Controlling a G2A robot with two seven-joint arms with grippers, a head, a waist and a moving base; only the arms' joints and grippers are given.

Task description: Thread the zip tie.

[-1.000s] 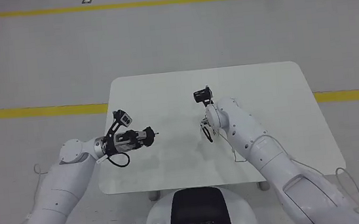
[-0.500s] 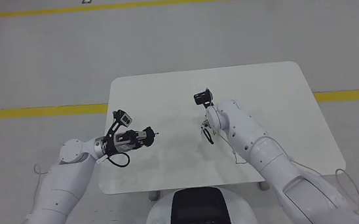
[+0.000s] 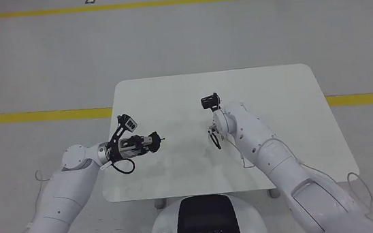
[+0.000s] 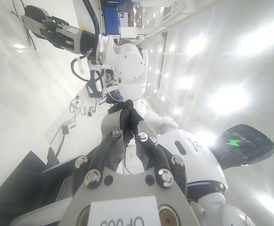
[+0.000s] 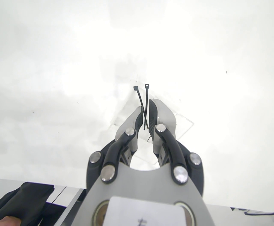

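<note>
Two thin black zip ties [image 5: 146, 96] cross each other between the fingers of my right gripper [image 5: 145, 102]; their square heads stick out past the fingertips towards the white table [image 3: 273, 93]. The fingers are closed to a narrow gap around the ties. In the top view the right gripper [image 3: 214, 141] points down at the middle of the table. My left gripper [image 3: 157, 141] is held level above the table's left part, pointing at the right arm. Its fingers [image 4: 119, 124] are shut, with black material at the tips; whether anything is held between them is unclear.
A clear plastic sheet [image 5: 182, 126] lies on the table under the right gripper. The tabletop around both grippers is bare white. Yellow floor lines [image 3: 36, 116] run past the table on both sides.
</note>
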